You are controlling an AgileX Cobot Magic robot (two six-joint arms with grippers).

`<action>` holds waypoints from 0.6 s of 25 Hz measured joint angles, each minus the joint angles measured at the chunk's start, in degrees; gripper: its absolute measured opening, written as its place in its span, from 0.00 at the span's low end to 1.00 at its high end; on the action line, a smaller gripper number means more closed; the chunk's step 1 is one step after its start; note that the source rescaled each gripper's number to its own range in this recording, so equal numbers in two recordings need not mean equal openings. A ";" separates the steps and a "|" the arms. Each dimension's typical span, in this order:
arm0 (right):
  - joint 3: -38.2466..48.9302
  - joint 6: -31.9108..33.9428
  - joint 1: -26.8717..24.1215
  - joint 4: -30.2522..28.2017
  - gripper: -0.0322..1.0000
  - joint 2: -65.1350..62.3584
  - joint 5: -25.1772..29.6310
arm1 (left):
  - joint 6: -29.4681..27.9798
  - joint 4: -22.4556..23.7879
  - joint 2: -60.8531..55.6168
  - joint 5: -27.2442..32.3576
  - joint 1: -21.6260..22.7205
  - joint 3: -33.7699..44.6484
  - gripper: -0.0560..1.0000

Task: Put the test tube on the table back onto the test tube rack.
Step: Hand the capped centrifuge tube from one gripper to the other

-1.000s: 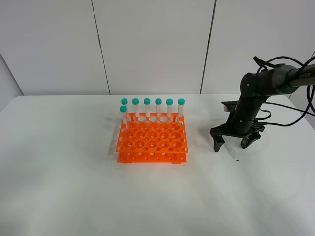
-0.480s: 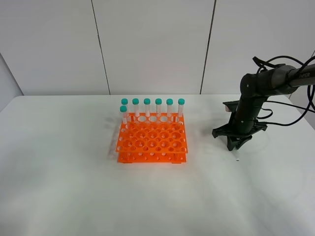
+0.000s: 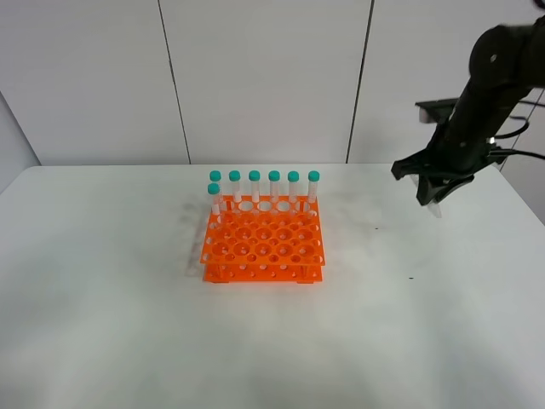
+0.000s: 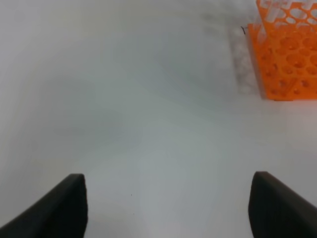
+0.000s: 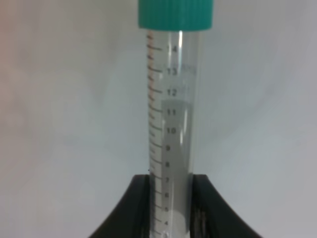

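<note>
The high view shows the right gripper [image 3: 432, 194] up in the air over the far right of the table [image 3: 102, 324], well apart from the rack [image 3: 262, 240]. There, only the pale lower end of the tube [image 3: 437, 207] shows, poking down and out from under the dark jaws. The right wrist view gives what the high one cannot. The tube [image 5: 171, 109] is clamped low on its body between two black fingers [image 5: 132, 208], one on each side. Its teal cap [image 5: 176, 14] points away from the gripper, and printed scale marks [image 5: 154, 94] run along its clear wall. Behind it is only blurred white.

Only the left wrist view shows the left gripper [image 4: 168, 208]. Its two dark fingers [image 4: 69, 208] stand wide apart over bare table with nothing between them. One corner of the rack [image 4: 285, 54] sits off to one side of that view.

In the high view seven other tubes [image 3: 273, 186] stand upright in the rack. Six are in its back row and one is just in front of that row at the left end. The rest of the holes are open. A pale panelled wall [image 3: 255, 77] stands behind the table. The black right arm [image 3: 494, 68] reaches in from the right edge.
</note>
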 joint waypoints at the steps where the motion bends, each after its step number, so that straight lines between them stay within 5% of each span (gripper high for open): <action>1: 0.61 -0.04 0.17 -0.12 0.06 -2.45 0.30 | 0.00 0.00 0.00 0.00 0.00 0.00 0.89; 9: 14.72 -2.60 6.55 0.74 0.06 -18.89 0.05 | 0.00 0.00 0.00 0.00 0.00 0.00 0.89; 15: 17.65 -19.75 11.27 12.45 0.06 -23.04 -2.29 | 0.00 0.00 0.00 0.00 0.00 0.00 0.89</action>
